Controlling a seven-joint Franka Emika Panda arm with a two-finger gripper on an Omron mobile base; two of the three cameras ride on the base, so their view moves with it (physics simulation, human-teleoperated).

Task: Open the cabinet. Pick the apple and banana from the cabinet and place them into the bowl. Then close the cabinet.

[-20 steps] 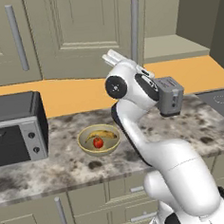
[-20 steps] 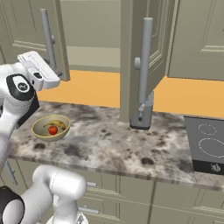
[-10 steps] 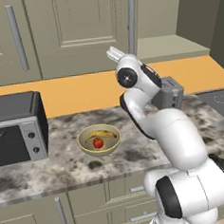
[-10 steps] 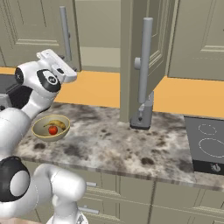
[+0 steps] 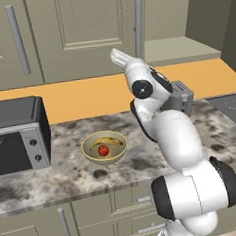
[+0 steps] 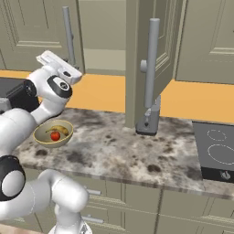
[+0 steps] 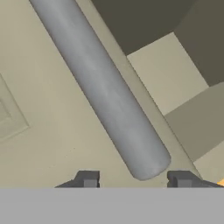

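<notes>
Marbled grey-brown counter [image 5: 69, 169] runs across a rendered kitchen, with an orange wall strip behind it and olive-beige cupboards above. We take the bowl [image 5: 104, 147] as our landmark — a shallow yellow-olive dish sitting on that counter. Inside it lie the banana [image 5: 106, 141] and, just in front of it, the small red apple [image 5: 103, 150]. Left of the bowl stands a dark toaster oven [image 5: 16, 135]; far to its right a black hob [image 6: 215, 151] is set into the counter.

Above and behind the bowl hangs the cabinet [image 5: 88, 32]. Its left door is closed, its long grey bar handle [image 5: 138, 27] upright; its right door [image 6: 151, 59] stands swung out toward us, leaving the plain beige inside in view.

Our white arm reaches up from beside the bowl. In the hand view the gripper [image 7: 134, 178] sits at the lower end of that handle — its two dark fingertips [image 7: 87, 178] stand apart, one either side of the bar's end, and we cannot tell whether they touch it.
</notes>
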